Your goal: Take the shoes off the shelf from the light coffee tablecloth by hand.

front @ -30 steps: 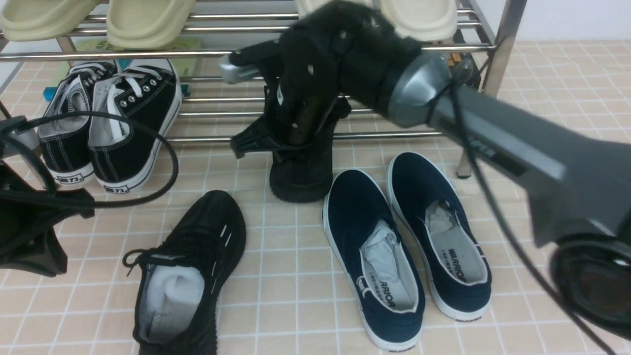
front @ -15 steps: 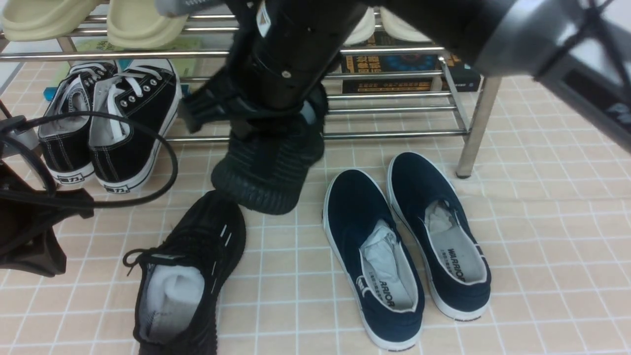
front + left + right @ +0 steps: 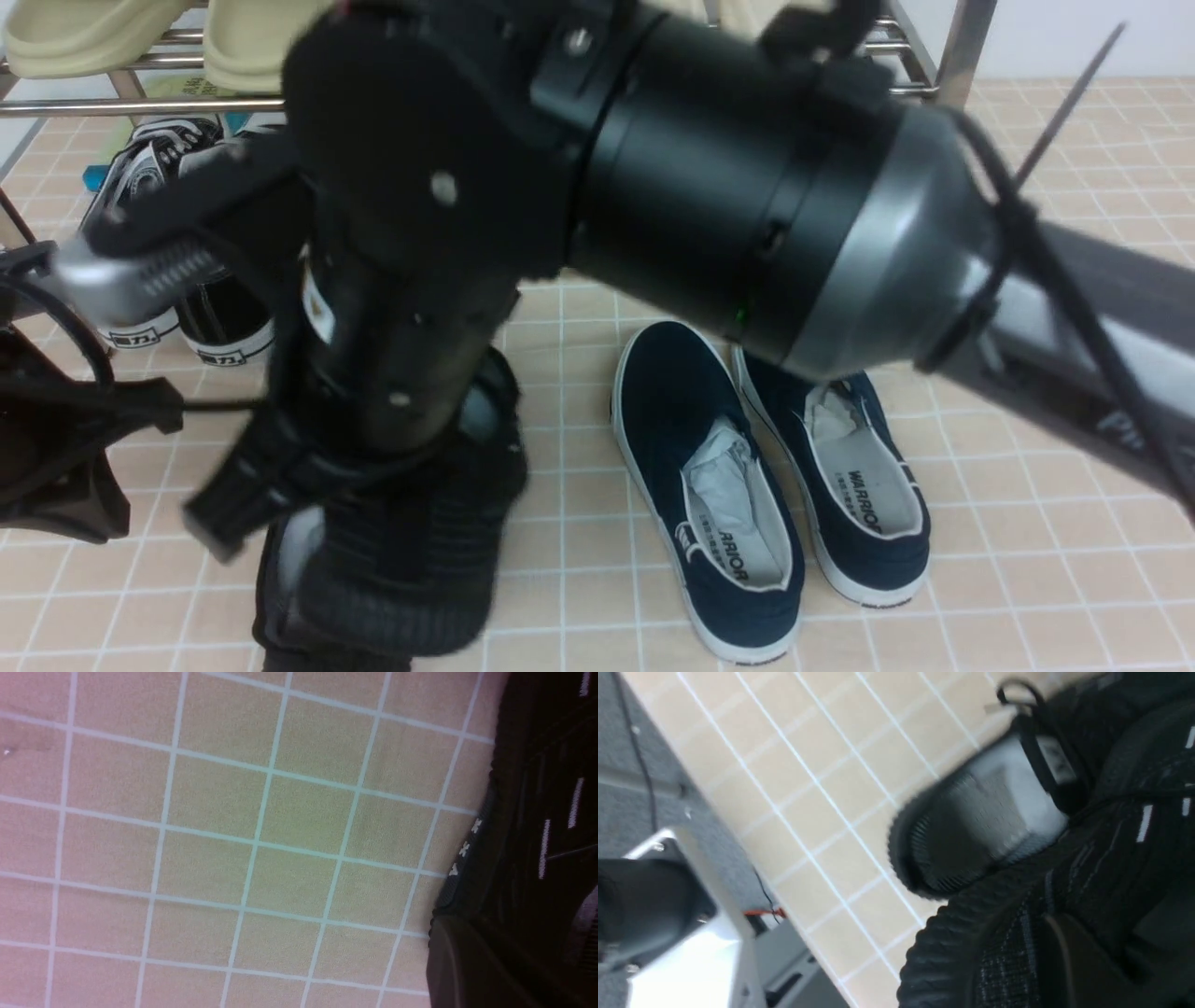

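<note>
At the left edge the left fingers (image 3: 65,485) hung idle over the light coffee tablecloth (image 3: 1027,560) covering the counter; whether they were parted or closed could not be told. Beside them, the right fingers (image 3: 247,495) were clamped on one black knit shoe (image 3: 411,569), holding it clear of the shelf (image 3: 962,37) and low over its mate (image 3: 924,858), apparently so the pair would lie together on the cloth. The navy slip-ons (image 3: 709,448) lay just to the right, leaving little room.
</note>
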`<state>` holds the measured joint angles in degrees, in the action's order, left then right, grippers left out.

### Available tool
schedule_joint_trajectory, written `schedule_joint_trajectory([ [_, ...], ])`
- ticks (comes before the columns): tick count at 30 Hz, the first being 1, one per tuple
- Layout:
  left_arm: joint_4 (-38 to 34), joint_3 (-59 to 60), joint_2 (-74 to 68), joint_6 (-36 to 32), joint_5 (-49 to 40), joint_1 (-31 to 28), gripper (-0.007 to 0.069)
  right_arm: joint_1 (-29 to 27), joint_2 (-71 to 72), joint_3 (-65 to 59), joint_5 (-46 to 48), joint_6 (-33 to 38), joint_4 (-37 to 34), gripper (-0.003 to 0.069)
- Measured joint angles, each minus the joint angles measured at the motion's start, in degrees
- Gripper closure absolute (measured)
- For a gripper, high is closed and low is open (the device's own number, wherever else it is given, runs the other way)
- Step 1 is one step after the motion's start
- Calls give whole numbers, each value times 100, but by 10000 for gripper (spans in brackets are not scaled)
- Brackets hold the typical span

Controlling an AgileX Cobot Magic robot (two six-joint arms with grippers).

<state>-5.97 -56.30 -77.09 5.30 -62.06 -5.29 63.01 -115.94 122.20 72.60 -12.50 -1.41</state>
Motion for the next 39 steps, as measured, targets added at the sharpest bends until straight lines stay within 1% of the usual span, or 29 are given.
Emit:
schedule_joint_trajectory([
  [11, -17, 0, 0, 0, 5, 0, 581, -16, 37, -180, 0, -348, 1115, 645],
  [18, -20, 0, 0, 0, 5, 0, 581, -27, 37, -187, 0, -397, 1173, 645],
  [31, -41, 0, 0, 0, 5, 0, 573, -27, -501, -187, -36, -392, 1364, 644],
  [39, -41, 0, 0, 0, 5, 0, 573, -27, -690, -187, -69, -392, 1319, 642],
])
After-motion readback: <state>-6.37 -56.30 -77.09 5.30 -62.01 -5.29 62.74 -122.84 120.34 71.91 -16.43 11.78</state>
